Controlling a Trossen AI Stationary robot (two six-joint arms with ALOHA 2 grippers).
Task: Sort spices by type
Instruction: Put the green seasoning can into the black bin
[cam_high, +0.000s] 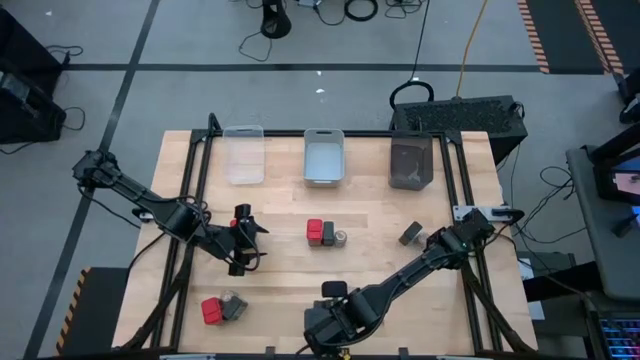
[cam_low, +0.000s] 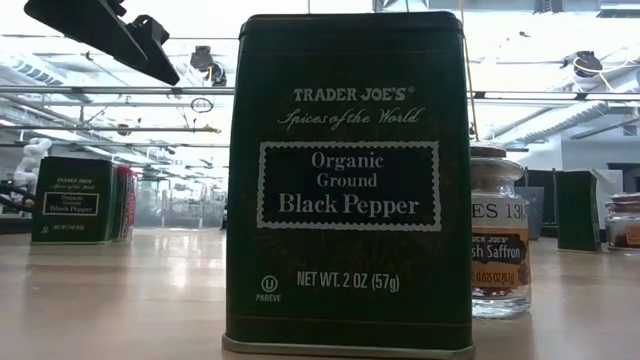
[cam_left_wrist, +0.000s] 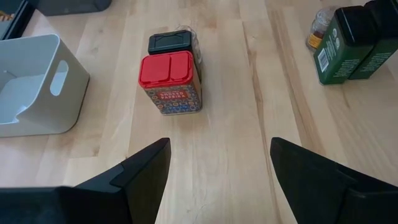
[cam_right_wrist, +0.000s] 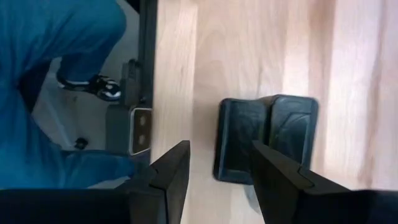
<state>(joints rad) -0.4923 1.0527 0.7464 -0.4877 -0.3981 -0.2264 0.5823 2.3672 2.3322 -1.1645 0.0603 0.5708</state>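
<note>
At the table's middle stand a red tin (cam_high: 314, 231), a dark tin (cam_high: 328, 234) and a small jar (cam_high: 341, 238). Another red tin (cam_high: 211, 310) and a grey one (cam_high: 232, 305) sit near the front left. My left gripper (cam_high: 245, 225) hovers open left of the middle group, with the red tin (cam_left_wrist: 169, 81) and the dark tin (cam_left_wrist: 171, 42) ahead of it. My right gripper (cam_right_wrist: 217, 180) stands open above the table near its front edge. It is beside two dark tins (cam_right_wrist: 267, 137) that rest on the wood (cam_high: 410, 233), and nothing is between its fingers.
Three bins line the far edge: a clear one (cam_high: 243, 155), a white one (cam_high: 323, 157) and a dark one (cam_high: 411, 163). A person in blue (cam_right_wrist: 50, 93) stands just past the table's front edge. A black pepper tin (cam_low: 350, 180) and a saffron jar (cam_low: 498, 230) fill the low view.
</note>
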